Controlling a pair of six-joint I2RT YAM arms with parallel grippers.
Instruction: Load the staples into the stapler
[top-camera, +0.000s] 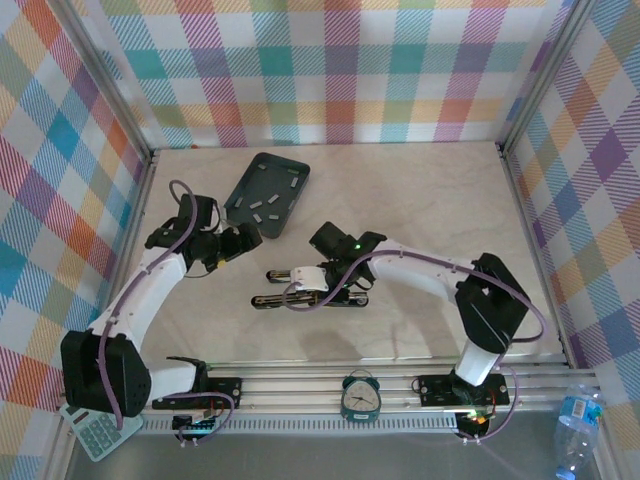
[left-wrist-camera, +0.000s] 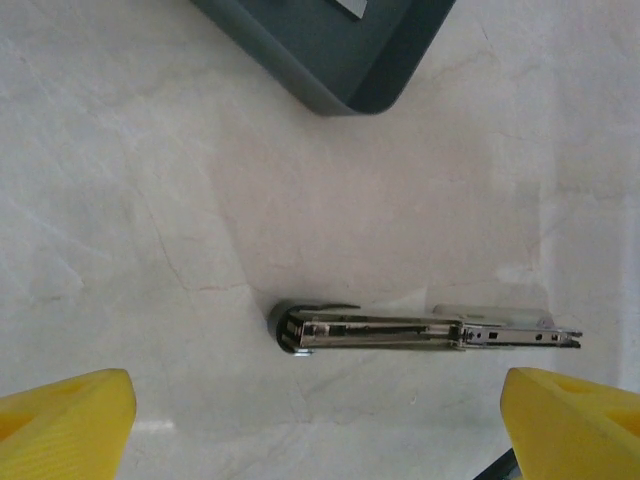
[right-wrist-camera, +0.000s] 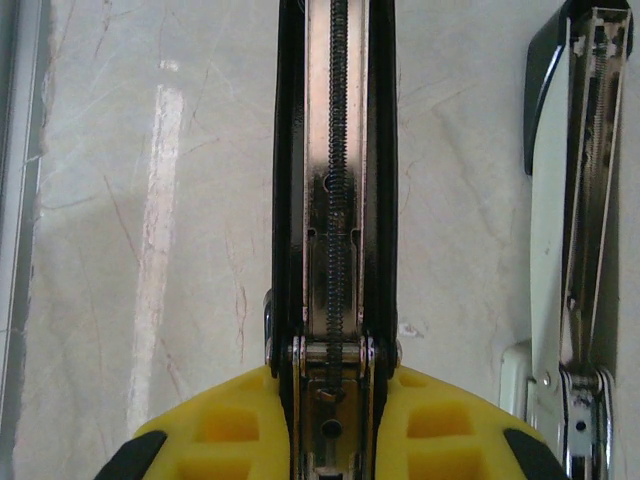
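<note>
Several staples lie as small silvery strips in a dark grey tray. A black stapler is held opened above the table, its metal channel and spring facing up. My right gripper is shut on the black stapler's hinge end, seen from above at the right gripper. My left gripper hovers by the tray's near corner, open wide, with nothing between its yellow fingertips. Below it lies a second, white stapler, also opened.
The white stapler lies parallel to the held black one, a short gap apart. The tray's corner sits just beyond the left gripper. Plaid walls enclose the table. A clock, a calculator and a bottle sit off the near edge.
</note>
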